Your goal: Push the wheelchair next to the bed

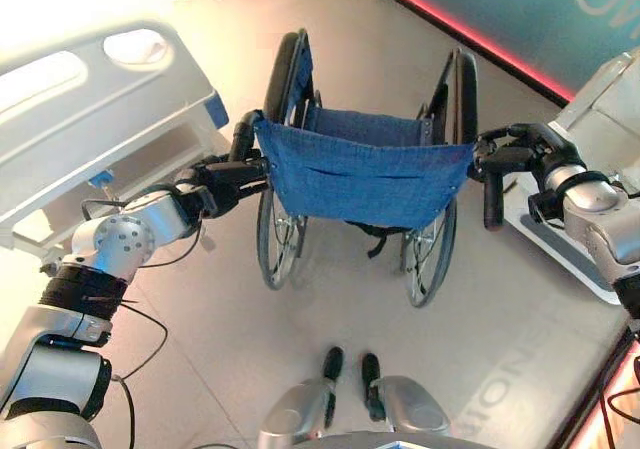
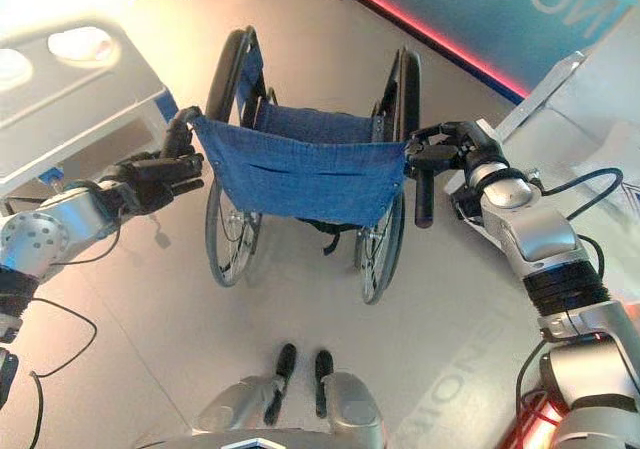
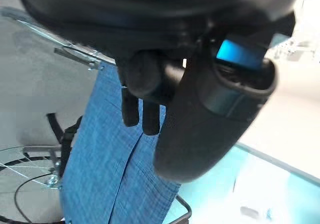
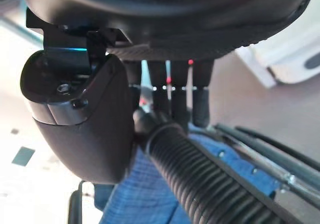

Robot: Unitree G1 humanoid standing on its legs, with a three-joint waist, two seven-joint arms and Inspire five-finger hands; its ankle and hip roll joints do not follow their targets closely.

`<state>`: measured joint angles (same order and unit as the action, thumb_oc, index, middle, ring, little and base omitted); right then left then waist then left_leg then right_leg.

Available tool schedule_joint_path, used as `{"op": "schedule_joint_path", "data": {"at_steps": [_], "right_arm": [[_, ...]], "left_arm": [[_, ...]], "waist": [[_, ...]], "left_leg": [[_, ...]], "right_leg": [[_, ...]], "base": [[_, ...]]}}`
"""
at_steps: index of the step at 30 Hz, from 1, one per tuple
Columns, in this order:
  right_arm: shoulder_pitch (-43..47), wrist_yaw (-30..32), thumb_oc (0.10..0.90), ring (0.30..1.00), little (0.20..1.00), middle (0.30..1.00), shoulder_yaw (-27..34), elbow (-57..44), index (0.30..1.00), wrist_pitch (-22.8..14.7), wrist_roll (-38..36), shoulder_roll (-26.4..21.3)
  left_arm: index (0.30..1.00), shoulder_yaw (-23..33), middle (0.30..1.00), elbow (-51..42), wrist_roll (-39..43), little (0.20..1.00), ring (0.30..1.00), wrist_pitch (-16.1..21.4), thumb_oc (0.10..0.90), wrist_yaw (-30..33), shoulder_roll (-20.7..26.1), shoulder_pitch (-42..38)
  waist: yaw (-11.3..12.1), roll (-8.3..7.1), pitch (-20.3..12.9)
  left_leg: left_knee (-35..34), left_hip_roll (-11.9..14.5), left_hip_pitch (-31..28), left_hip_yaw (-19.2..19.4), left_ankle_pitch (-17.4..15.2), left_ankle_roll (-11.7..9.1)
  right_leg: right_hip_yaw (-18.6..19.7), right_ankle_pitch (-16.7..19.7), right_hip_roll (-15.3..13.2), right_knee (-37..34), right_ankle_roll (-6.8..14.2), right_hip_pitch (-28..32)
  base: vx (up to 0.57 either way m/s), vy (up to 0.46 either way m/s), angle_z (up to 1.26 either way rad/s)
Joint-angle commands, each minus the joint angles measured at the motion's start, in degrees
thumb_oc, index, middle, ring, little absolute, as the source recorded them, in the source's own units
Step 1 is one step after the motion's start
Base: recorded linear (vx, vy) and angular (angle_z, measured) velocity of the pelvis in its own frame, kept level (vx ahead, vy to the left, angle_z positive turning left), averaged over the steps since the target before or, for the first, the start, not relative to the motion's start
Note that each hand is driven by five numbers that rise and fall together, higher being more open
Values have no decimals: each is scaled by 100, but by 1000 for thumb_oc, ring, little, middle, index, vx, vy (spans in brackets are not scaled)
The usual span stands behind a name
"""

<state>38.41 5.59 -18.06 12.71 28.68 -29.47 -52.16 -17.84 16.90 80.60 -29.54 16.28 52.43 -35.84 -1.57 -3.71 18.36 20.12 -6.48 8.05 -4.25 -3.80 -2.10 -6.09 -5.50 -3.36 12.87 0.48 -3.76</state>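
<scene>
You are standing right behind the wheelchair with the blue cloth back and big black wheels (image 1: pixel 362 174). Its seat faces away from you, and it sits on the smooth grey floor (image 1: pixel 340 359).

Your left hand (image 1: pixel 222 184) is at the black push handle on the left side of the chair (image 1: pixel 243 134). The dark fingers (image 3: pixel 142 116) are bent and reach toward the blue cloth, but you cannot tell if they really grip the handle.

Your right hand (image 2: pixel 452 149) is at the black ribbed rubber handle on the right side (image 4: pixel 200 176). The fingers (image 4: pixel 172 92) go over the top of it and the thumb sits beside it, so the hand is curled round the handle.

The grey and white hospital bed with a blue corner (image 1: pixel 100 109) is on your left, just beside the chair's left wheel. A white and grey slanted frame (image 1: pixel 590 129) is on your right.
</scene>
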Motion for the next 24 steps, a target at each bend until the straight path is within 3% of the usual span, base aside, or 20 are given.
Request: {"op": "schedule_joint_path", "data": {"at_steps": [1, 3, 6, 8, 9, 10, 13, 14, 16, 17, 18, 21, 23, 24], "right_arm": [[464, -321, 400, 300, 300, 300, -232, -501, 300, -231, 182, 196], [527, -274, 400, 300, 300, 300, -235, -563, 300, -67, 157, 204], [548, -242, 400, 300, 300, 300, -255, -582, 300, 15, 14, 91], [503, -286, 400, 300, 300, 300, -299, -780, 300, 154, -55, 31], [496, -290, 400, 300, 300, 300, -304, -796, 300, 158, -49, 32], [427, -286, 400, 300, 300, 300, -292, -925, 300, 181, -54, -4], [341, -201, 400, 300, 300, 300, -243, -1104, 300, 250, -148, -70], [302, -221, 400, 300, 300, 300, -221, -1153, 300, 289, -114, -45], [280, -261, 400, 300, 300, 300, -231, -1192, 300, 321, -57, -16], [242, -259, 400, 300, 300, 300, -252, -1230, 300, 302, -31, -6], [234, -250, 400, 300, 300, 300, -259, -1225, 300, 288, -29, -1], [148, -246, 400, 300, 300, 300, -334, -1041, 300, 41, 37, 90], [23, -285, 400, 300, 300, 300, -360, -962, 300, -131, 41, 125], [-19, -300, 400, 300, 300, 300, -347, -978, 300, -154, 33, 122]], "left_arm": [[300, 1090, 300, -506, 55, 300, 300, 965, 400, -142, 299, -920], [300, 1142, 300, -449, -58, 300, 300, 844, 400, -265, 207, -878], [300, 1128, 300, -443, -102, 300, 300, 841, 400, -293, 71, -776], [300, 1273, 300, -469, -77, 300, 300, 826, 400, -268, 41, -588], [300, 1293, 300, -481, -89, 300, 300, 819, 400, -260, 34, -564], [300, 1425, 300, -620, -117, 300, 300, 786, 400, -232, 34, -377], [300, 1563, 300, -734, -67, 300, 300, 781, 400, -247, 77, -181], [300, 1651, 300, -702, -88, 300, 300, 794, 400, -303, 74, -90], [300, 1728, 300, -730, -65, 300, 300, 787, 400, -311, 116, -9], [300, 1801, 300, -776, 23, 300, 300, 798, 400, -337, 238, 69], [300, 1805, 300, -774, 33, 300, 300, 814, 400, -350, 255, 88], [300, 1739, 300, -651, -101, 300, 300, 1045, 400, -515, 211, 218], [300, 1679, 300, -598, -153, 300, 300, 1214, 400, -605, 193, 302], [300, 1691, 300, -612, -156, 300, 300, 1219, 400, -596, 195, 316]], "waist": [[348, 124, -541], [289, 71, -574], [229, -6, -727], [220, -26, -779], [213, -21, -779], [263, -104, -751], [303, -115, -694], [376, -102, -653], [438, -80, -636], [463, -25, -658], [469, -12, -660], [544, 149, -691], [614, 200, -663], [632, 228, -659]], "left_leg": [[-354, -17, -777, -105, -618, 430], [-207, 52, -869, -171, -670, 433], [205, 281, -914, -378, -372, 304], [1094, 536, -708, -368, 391, 119], [1186, 549, -662, -377, 420, 108], [2175, 508, -384, -339, 601, 106], [2972, 409, 61, -308, 748, 120], [2877, 243, 376, -359, 676, 174], [2526, 120, 417, -358, 597, 199], [1446, 229, 364, -247, 756, 172], [1144, 275, 344, -210, 830, 154], [-669, 465, 404, -216, 1423, -66], [-1330, 546, 529, -340, 1888, -189], [-1337, 572, 582, -393, 1940, -197]], "right_leg": [[592, 1514, -377, -1176, 872, -538], [792, 1403, -205, -974, 810, -503], [721, 1173, 26, -642, 592, -452], [496, 967, 190, -541, 290, -276], [475, 963, 204, -539, 272, -265], [385, 895, 247, -517, 149, -115], [340, 784, 365, -444, 16, 71], [389, 707, 463, -419, -26, 276], [480, 632, 530, -435, -5, 465], [474, 481, 652, -465, -4, 640], [464, 440, 676, -474, -11, 685], [463, 209, 887, -609, -64, 1012], [592, 71, 964, -698, -105, 1311], [631, 75, 985, -693, -104, 1322]], "base": [[313, -231, 42], [408, -308, 39], [402, -327, 52], [283, -292, 68], [275, -332, 57], [224, -269, 46], [228, -209, 19], [241, -121, -16], [278, -45, -10], [287, -8, 0], [322, 23, -5], [295, 48, -16], [383, 71, -33], [390, 92, -31]]}}
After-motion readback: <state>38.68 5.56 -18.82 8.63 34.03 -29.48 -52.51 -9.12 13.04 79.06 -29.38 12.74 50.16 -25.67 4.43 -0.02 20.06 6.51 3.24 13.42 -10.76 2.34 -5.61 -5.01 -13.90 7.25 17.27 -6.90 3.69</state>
